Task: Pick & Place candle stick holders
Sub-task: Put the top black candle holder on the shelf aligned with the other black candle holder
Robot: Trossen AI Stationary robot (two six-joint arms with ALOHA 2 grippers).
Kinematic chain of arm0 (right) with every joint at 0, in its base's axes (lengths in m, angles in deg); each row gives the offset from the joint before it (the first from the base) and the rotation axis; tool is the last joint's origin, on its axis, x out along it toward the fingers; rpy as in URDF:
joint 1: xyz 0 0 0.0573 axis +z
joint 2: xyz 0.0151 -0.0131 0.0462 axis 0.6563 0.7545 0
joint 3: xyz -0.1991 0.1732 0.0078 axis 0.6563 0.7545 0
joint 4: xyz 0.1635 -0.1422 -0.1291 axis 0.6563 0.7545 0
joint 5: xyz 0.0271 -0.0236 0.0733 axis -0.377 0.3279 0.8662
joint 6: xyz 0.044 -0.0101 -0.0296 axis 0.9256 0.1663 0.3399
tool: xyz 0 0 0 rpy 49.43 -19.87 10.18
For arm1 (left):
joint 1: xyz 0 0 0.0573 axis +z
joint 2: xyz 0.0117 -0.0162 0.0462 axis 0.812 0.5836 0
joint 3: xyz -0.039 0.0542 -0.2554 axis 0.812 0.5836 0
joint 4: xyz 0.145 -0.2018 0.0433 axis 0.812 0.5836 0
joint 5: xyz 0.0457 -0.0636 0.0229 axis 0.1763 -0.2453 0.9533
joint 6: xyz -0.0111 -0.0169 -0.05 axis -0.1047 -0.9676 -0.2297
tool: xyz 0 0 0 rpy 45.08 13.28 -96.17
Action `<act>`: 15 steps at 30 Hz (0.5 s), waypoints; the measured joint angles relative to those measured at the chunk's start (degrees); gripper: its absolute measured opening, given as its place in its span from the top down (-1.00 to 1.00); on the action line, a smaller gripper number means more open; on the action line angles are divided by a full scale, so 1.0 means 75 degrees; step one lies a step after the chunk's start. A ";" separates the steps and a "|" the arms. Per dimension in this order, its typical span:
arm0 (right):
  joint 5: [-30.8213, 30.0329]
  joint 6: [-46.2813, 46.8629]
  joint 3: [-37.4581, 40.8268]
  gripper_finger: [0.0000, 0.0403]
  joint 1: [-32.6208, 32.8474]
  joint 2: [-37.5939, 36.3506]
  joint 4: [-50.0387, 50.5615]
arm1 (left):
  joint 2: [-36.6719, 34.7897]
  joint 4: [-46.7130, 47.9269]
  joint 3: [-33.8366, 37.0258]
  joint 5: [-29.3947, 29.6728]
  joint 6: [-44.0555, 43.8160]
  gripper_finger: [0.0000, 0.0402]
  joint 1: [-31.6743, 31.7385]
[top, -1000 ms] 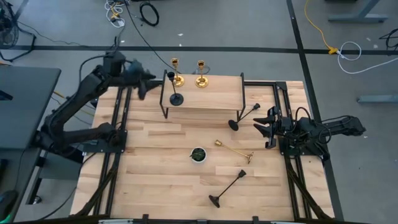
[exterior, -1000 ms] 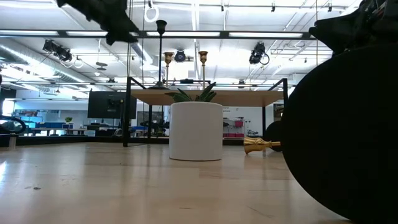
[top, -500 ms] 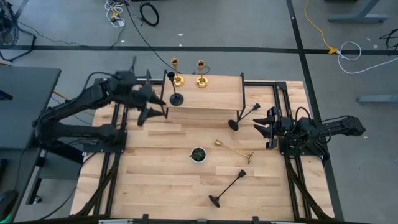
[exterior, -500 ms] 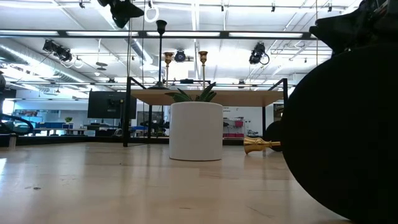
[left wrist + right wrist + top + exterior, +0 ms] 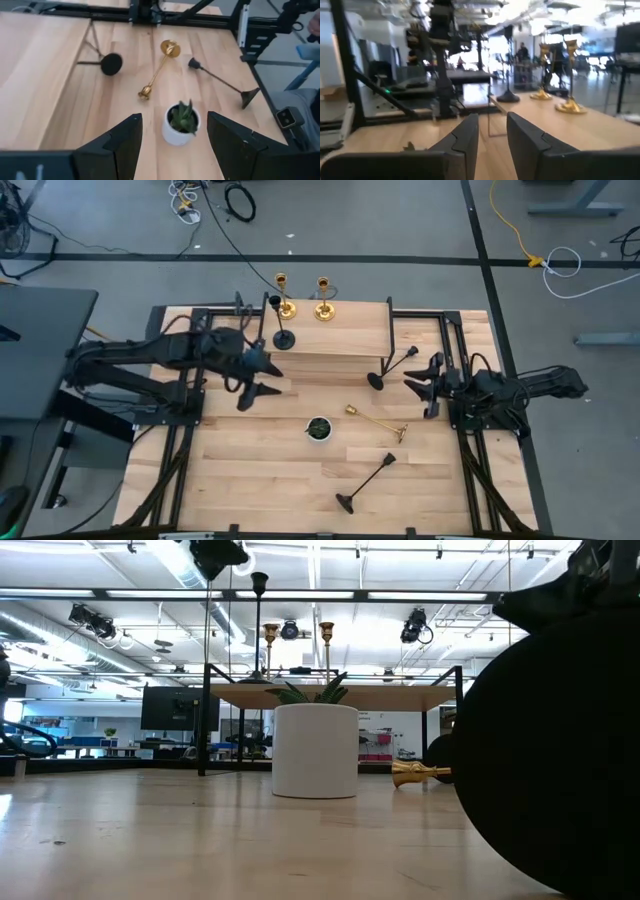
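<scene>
Two gold holders and one black holder stand by their round bases on the raised wooden shelf. Another black holder lies slanted at the shelf's right leg. A gold holder and a black holder lie on their sides on the table. My left gripper is open and empty above the table, near the shelf's front left corner. In its wrist view the lying gold holder shows. My right gripper is open and empty at the table's right side.
A small white pot with a green plant stands mid-table, straight ahead of my left gripper's fingers in its wrist view. The shelf's black frame legs stand close to my left gripper. Black rails run along the table's left and right sides.
My left gripper has gone from beside the shelf's far left corner toward the table's near edge and right, coming out in front of the shelf toward the white pot. Its fingers stay open. No holder has moved.
</scene>
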 joint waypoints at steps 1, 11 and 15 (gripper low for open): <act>-0.0054 0.0048 -0.0167 0.49 -0.0003 0.0002 0.0415 | 0.0055 -0.0078 0.0003 0.0000 0.0000 -0.11 -0.0071; -0.1278 0.2763 -0.2685 0.49 -0.0003 0.0966 0.5375 | 0.0424 -0.0381 0.0003 0.0027 -0.0006 -0.11 -0.0338; -0.1592 0.4484 -0.3250 0.49 -0.0003 0.1363 0.6662 | 0.0461 -0.0383 0.0003 0.0280 -0.0047 -0.11 -0.0337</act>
